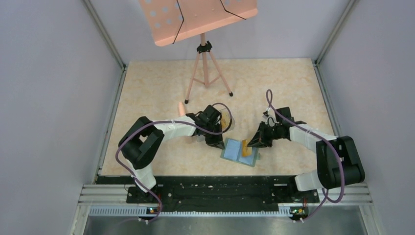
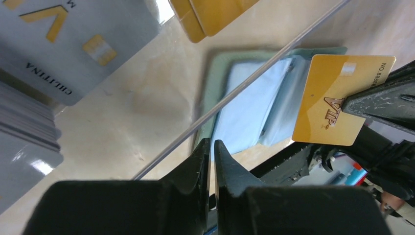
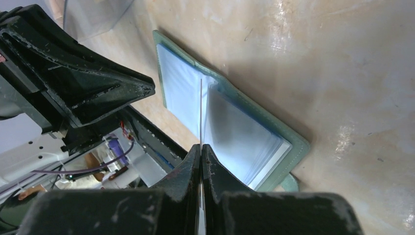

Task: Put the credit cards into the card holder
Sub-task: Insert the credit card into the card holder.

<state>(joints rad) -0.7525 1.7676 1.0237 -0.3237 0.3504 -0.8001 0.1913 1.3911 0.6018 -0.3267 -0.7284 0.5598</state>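
A sage-green squarish folding card holder (image 1: pixel 233 149) is laid open and flat near the near edge of the table (image 1: pixel 161 98), pale blue sleeves upward, an orange-yellow rectangular plastic credit card (image 2: pixel 328 88) marked VIP is held on edge over those sleeves, and white-grey plastic cards (image 2: pixel 63 44) are seen stacked apart from it.

Two robot arms, each with one gripper: a left gripper (image 2: pixel 210 143) and a right gripper (image 3: pixel 201 148). One sage-green card holder (image 1: pixel 234 151). One clear box (image 1: pixel 231 128). One gold VIP card (image 2: pixel 328 98) on its own. Two more gold cards (image 2: pixel 210 14) and one grey card (image 2: pixel 73 44) show plainly, plus a grey stack (image 2: pixel 24 122) too tight to count. One pink music stand (image 1: pixel 195 19).
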